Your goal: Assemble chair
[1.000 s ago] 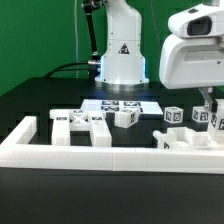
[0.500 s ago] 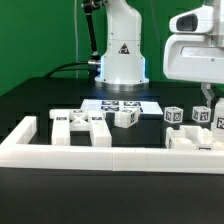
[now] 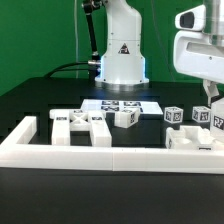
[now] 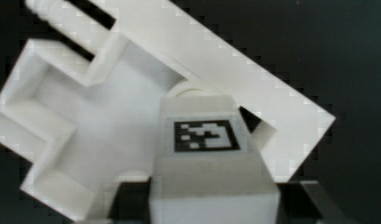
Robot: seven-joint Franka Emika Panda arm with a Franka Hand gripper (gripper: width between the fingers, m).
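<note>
My gripper hangs at the exterior view's right edge, shut on a white chair block that bears a square tag. In the wrist view that chair block fills the space between my dark fingers, tag facing the camera. Right below it lies a larger white chair part with angled bars and openings, which shows as a low chair part in the exterior view. Whether the block touches it I cannot tell. Other chair pieces lie loose: two tagged blocks, a small tagged block and flat pieces.
The long white border frame runs along the front and up the exterior view's left. The marker board lies flat in front of the robot base. A green wall stands behind.
My gripper has stayed in the same place with the tagged block still in its grip. The loose pieces have not moved.
</note>
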